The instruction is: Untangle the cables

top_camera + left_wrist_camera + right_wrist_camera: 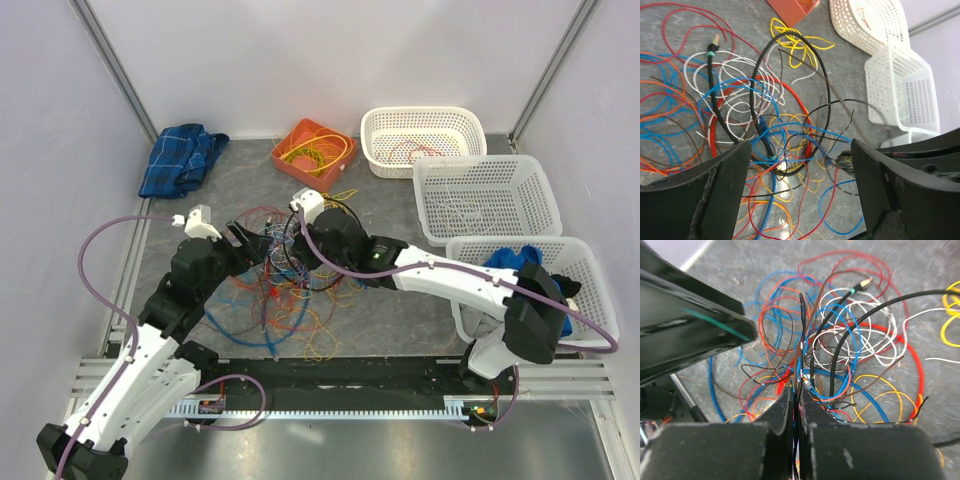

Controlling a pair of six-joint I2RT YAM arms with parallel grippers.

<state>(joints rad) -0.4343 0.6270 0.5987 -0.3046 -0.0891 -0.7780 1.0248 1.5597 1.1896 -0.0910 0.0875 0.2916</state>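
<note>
My left gripper [800, 148] hangs, jaws wide apart, over the cables [285, 285] tangled at the middle of the grey mottled tabletop [250, 172]; my right gripper [796, 390] is pinched tight on thin strands; white walls [300, 60] enclose the table

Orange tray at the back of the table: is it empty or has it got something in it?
Not empty. In the top view the orange tray holds a loose coil of yellow cables.
</note>
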